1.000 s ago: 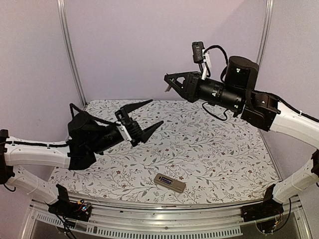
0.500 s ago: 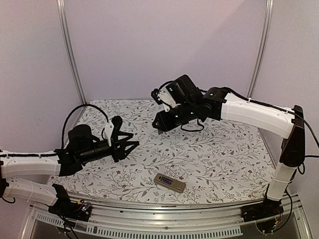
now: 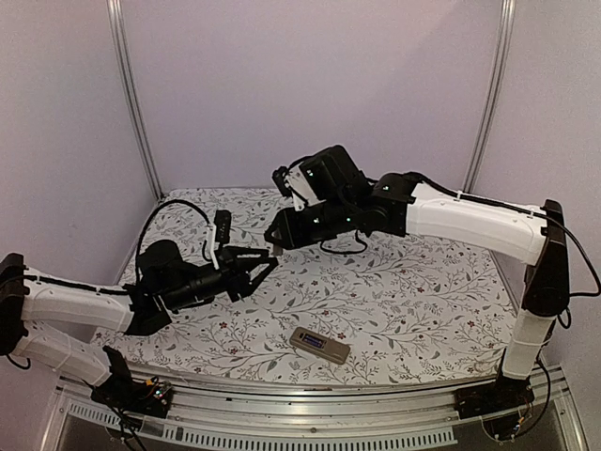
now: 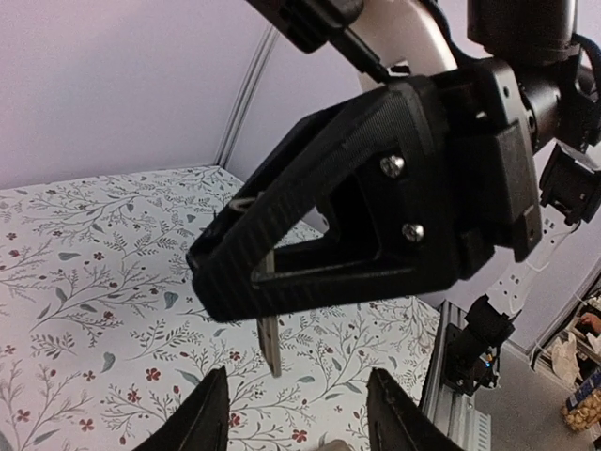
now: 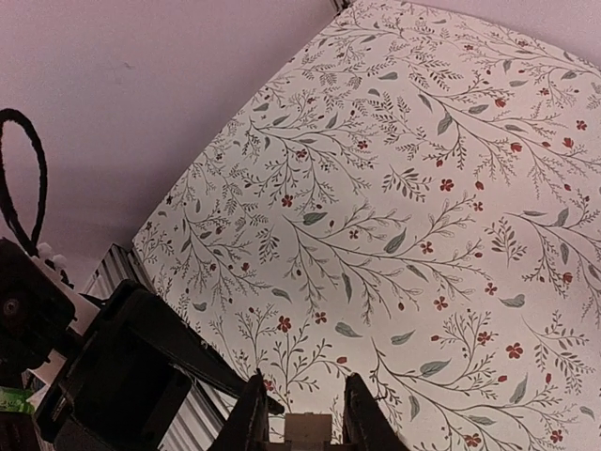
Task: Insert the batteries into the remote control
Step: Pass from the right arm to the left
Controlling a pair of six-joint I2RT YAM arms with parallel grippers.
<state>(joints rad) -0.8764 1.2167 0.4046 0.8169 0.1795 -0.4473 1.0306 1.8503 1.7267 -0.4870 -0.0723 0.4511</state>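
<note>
The remote control [image 3: 319,345] lies flat on the floral cloth near the front edge, away from both grippers. Batteries show in the remote's open compartment. My right gripper [image 3: 274,239] hangs over the left middle of the table, shut on a thin tan flat strip [image 4: 269,346] that sticks out below its black fingers [image 4: 310,235]. The same strip [image 5: 307,428] sits between the fingers in the right wrist view. My left gripper [image 3: 264,267] points sideways at it from just below, and in its own view this gripper [image 4: 299,425] is open with nothing between its jaws.
The floral cloth [image 3: 423,291] covers the whole table. An aluminium rail [image 3: 310,413] runs along the front edge, and upright posts [image 3: 131,94] stand at the back corners against lilac walls. The right arm [image 3: 470,216] spans the table's right half.
The right arm swung down and left, bringing its gripper close above the left gripper. The left arm lowered and reached forward, its jaws narrower than before. The remote has not moved.
</note>
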